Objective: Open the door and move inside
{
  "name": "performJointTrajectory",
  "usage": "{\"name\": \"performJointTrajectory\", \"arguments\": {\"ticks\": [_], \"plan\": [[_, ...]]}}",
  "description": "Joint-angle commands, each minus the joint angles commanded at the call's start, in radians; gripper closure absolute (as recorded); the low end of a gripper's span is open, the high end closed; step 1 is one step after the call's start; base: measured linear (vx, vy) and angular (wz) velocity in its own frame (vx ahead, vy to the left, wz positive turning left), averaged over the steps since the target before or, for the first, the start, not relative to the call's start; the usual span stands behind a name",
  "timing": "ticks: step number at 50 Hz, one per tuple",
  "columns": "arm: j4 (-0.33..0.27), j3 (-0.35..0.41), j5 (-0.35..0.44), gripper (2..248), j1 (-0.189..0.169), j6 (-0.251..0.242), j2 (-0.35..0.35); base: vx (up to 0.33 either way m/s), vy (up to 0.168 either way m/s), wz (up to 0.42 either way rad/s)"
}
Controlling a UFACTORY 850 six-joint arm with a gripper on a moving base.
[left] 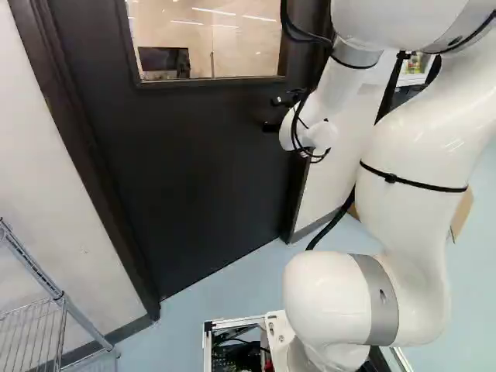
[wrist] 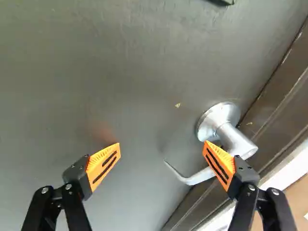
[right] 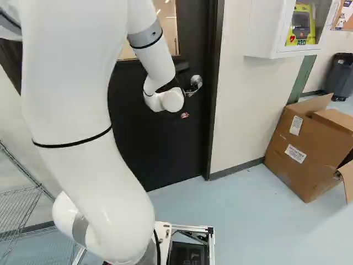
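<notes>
My gripper point(wrist: 162, 148): wide open, empty | handle point(wrist: 235, 139): ahead, by finger point(wrist: 220, 166) nearest frame point(wrist: 275, 103) | lever point(wrist: 193, 179): reaching toward mid-gap

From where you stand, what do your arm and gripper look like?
My arm is smooth, rounded and white, with grey bands, thin black ties and black cables. My gripper is black, with two slim fingers showing round screw heads, each tipped with an orange pad, ridged and black-slotted.
</notes>
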Motion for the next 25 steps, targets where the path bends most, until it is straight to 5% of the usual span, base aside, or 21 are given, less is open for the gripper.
{"name": "performJointTrajectory", "arguments": {"ticks": [25], "plan": [[0.000, 0.004, 0.000, 3, 0.000, 0.000, -0.051, 0.000, 0.000, 0.000]]}}
